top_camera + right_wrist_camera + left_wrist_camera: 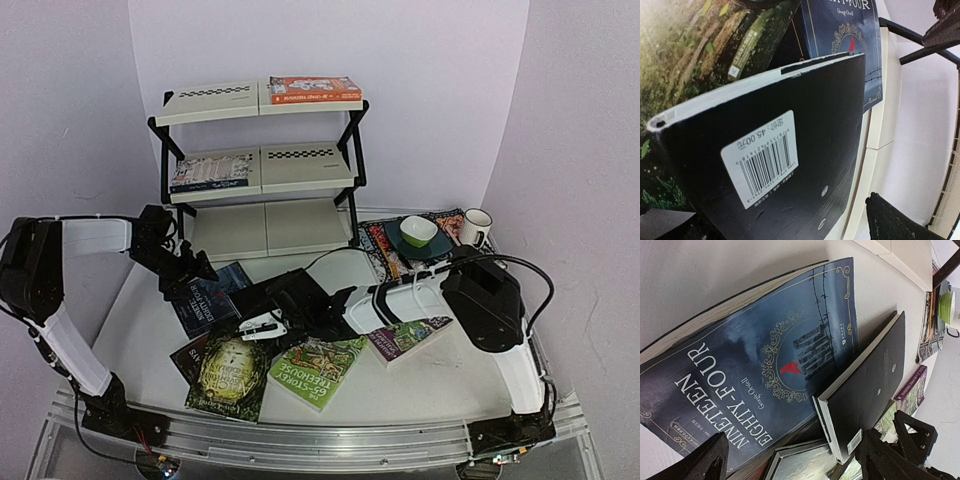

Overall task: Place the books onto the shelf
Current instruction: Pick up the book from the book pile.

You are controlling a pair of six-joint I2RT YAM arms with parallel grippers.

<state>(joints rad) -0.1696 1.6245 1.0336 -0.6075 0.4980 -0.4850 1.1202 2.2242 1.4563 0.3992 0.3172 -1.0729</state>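
Though an orange paperback (315, 90) and a dark blue paperback (208, 172) sit on the cream three-tier shelf (305, 165) at twelve o'clock, about six books (318, 370) litter the tabletop (430, 385); left hand (205, 272) and right hand (268, 318) gape, released.

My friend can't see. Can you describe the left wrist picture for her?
A dark blue book titled Nineteen Eighty-Four fills the view, with a black book lying over its corner. The left gripper stands open over them.

Grn bowl (418, 231), wht mug (476, 226), mat (384, 256)
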